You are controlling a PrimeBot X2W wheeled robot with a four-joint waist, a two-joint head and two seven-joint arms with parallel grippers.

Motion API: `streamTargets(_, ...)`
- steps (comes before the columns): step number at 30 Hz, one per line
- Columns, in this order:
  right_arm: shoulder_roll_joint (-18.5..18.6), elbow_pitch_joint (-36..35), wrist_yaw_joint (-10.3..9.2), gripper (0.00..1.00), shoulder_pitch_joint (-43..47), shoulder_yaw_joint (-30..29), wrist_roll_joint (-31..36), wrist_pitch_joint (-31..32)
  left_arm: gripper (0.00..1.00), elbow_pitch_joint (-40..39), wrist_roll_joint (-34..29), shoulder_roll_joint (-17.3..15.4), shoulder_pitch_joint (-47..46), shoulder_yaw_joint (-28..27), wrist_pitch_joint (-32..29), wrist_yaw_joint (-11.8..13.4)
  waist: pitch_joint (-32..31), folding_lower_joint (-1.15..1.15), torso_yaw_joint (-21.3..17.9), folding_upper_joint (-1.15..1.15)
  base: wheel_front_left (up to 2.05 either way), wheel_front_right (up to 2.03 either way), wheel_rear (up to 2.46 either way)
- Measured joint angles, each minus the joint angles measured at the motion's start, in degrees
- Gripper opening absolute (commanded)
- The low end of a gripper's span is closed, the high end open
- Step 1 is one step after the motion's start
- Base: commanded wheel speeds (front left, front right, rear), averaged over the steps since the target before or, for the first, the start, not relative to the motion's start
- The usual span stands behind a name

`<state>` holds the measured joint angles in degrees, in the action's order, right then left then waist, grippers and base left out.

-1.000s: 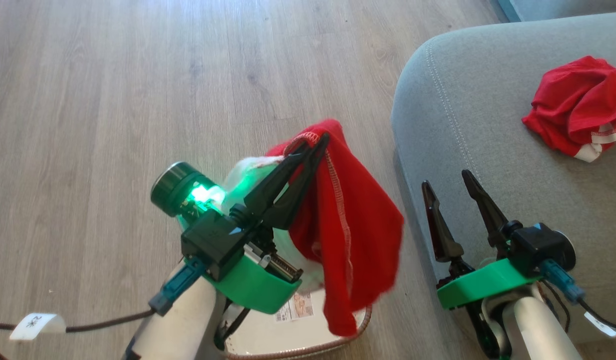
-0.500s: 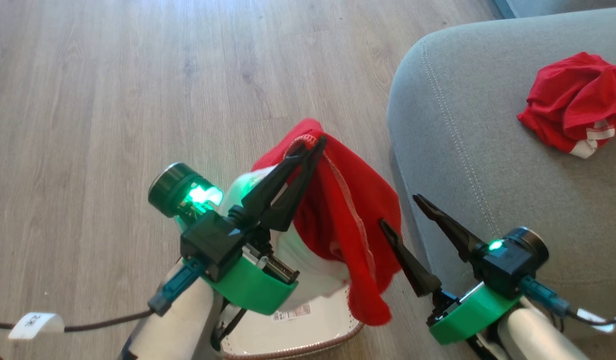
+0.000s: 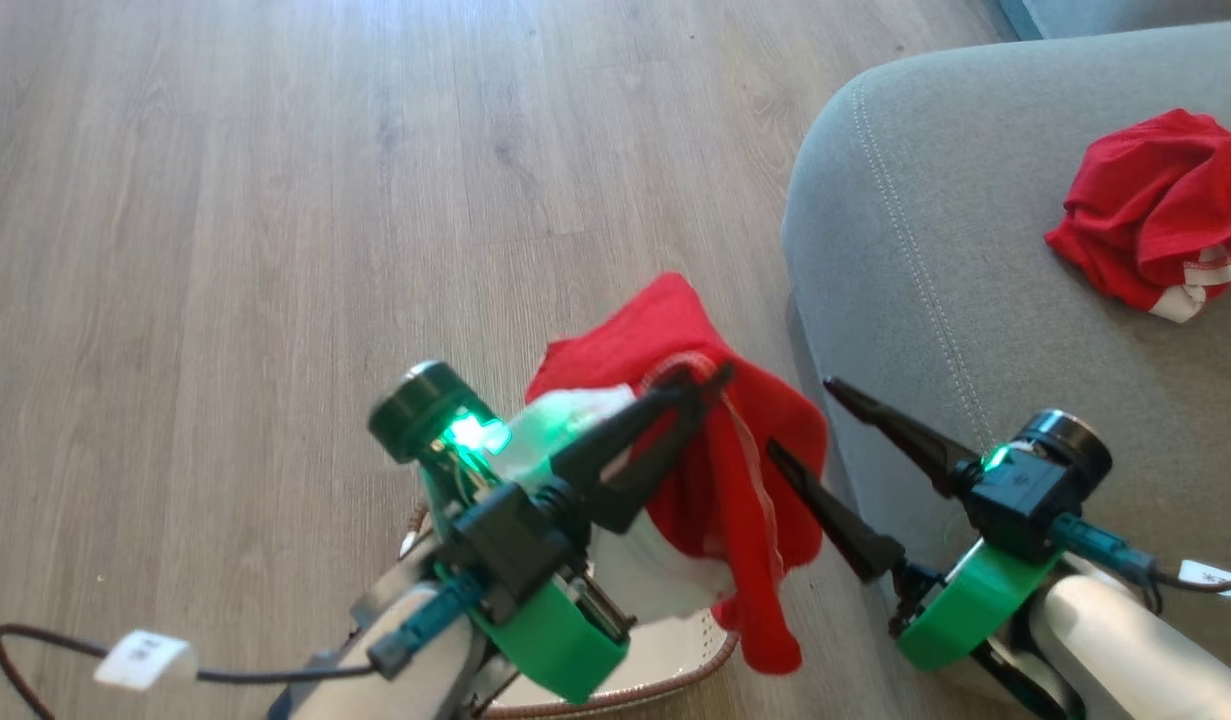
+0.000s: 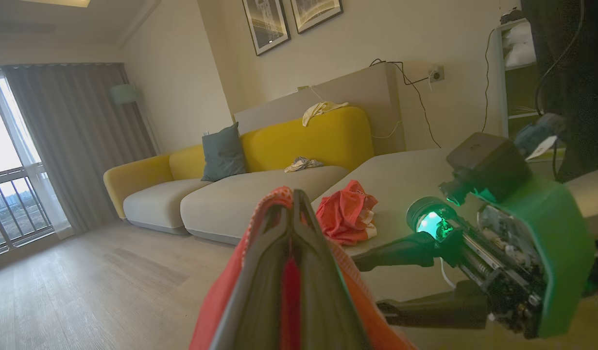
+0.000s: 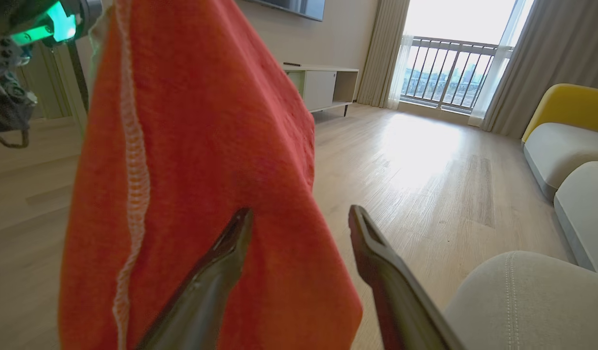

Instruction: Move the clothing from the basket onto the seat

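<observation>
My left gripper (image 3: pixel 710 378) is shut on a red garment (image 3: pixel 745 480) with white trim, which hangs in the air above the basket (image 3: pixel 675 680) at the bottom edge. The same grip shows in the left wrist view, the left gripper (image 4: pixel 291 197) pinching red cloth (image 4: pixel 221 301). My right gripper (image 3: pixel 800 418) stands open beside the hanging cloth, one finger against it; in the right wrist view the right gripper (image 5: pixel 301 216) faces the red garment (image 5: pixel 196 146). A second red garment (image 3: pixel 1155 245) lies crumpled on the grey seat (image 3: pixel 955 220) at the right.
Wood floor (image 3: pixel 275 200) spreads to the left and ahead. A cable with a white tag (image 3: pixel 140 660) trails at the lower left. The seat's rounded corner (image 3: pixel 825 300) sits close to the right of the basket. A yellow couch (image 4: pixel 279 141) stands farther off.
My left gripper has shifted right and lower with the red garment. The right gripper swung left from the seat's edge towards the hanging cloth, still open.
</observation>
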<state>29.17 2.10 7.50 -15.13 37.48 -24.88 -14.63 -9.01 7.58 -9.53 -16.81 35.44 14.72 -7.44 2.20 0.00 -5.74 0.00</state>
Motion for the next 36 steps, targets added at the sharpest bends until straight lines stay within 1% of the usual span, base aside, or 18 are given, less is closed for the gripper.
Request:
streamTargets(4,2.31,1.30,0.00,1.00,-1.92,4.71,-1.62,0.00,0.00,-0.05,-0.10,-2.09,-1.71,3.83,-0.01,0.00,-0.05,0.00,0.26,0.00,0.00,0.00,0.00)
streamTargets(9,4.41,2.12,0.00,1.00,-5.85,10.77,-3.07,0.09,0.00,-0.08,-0.09,-3.36,-2.52,6.01,-0.01,0.01,0.00,0.00,0.37,0.00,0.00,0.00,0.00)
streamTargets(16,4.76,2.67,0.00,1.00,-9.81,18.70,-4.01,0.26,0.00,-0.01,-0.08,-3.36,-3.35,7.22,-0.01,0.00,0.37,0.00,0.82,0.00,0.00,0.00,0.00)
streamTargets(22,4.47,3.90,0.00,1.00,-11.48,21.78,-3.85,0.26,0.00,0.35,0.09,-3.33,-3.55,7.11,-0.01,0.01,1.16,0.00,1.29,0.00,0.00,0.00,0.00)
streamTargets(26,2.58,4.54,0.00,1.00,-12.02,22.14,-3.49,0.23,0.00,0.58,0.10,-3.33,-4.40,7.10,-0.01,0.01,1.65,0.00,1.62,0.00,0.00,0.00,0.00)
streamTargets(31,-0.58,6.46,0.00,1.00,-12.61,22.23,-1.54,0.18,0.00,0.77,0.63,-3.28,-4.61,7.35,-0.01,0.01,2.02,0.00,1.91,0.00,0.00,0.00,0.00)
streamTargets(34,-3.16,7.80,0.00,1.00,-12.59,21.63,-0.11,0.18,0.00,0.88,0.67,-3.26,-4.63,7.82,-0.01,0.01,2.04,0.00,2.06,0.00,0.00,0.00,0.00)
streamTargets(36,-5.15,8.65,0.00,1.00,-12.51,19.97,0.89,0.16,0.00,0.94,0.67,-3.23,-4.65,8.17,-0.01,0.01,2.04,0.00,2.23,0.00,0.00,0.00,0.00)
